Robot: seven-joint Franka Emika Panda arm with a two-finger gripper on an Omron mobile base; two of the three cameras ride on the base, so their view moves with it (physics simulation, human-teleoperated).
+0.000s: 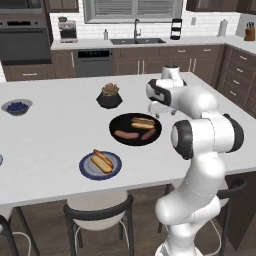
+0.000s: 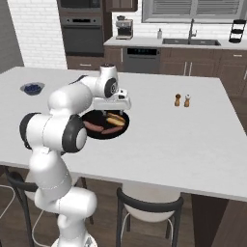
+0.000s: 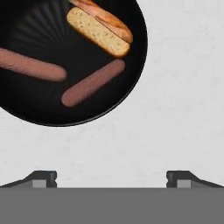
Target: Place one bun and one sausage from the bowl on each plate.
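Just off the bowl's rim, over bare table, the hand hangs wide open and empty, nearest sausage lying diagonally ahead-left of it.

In the hand view the bowl and one sausage run off the frame's edge.

A big white island counter fills the foreground, black stools tucked beneath; behind, dark wood cabinets, a sink under the window, white brick wall, wall oven.
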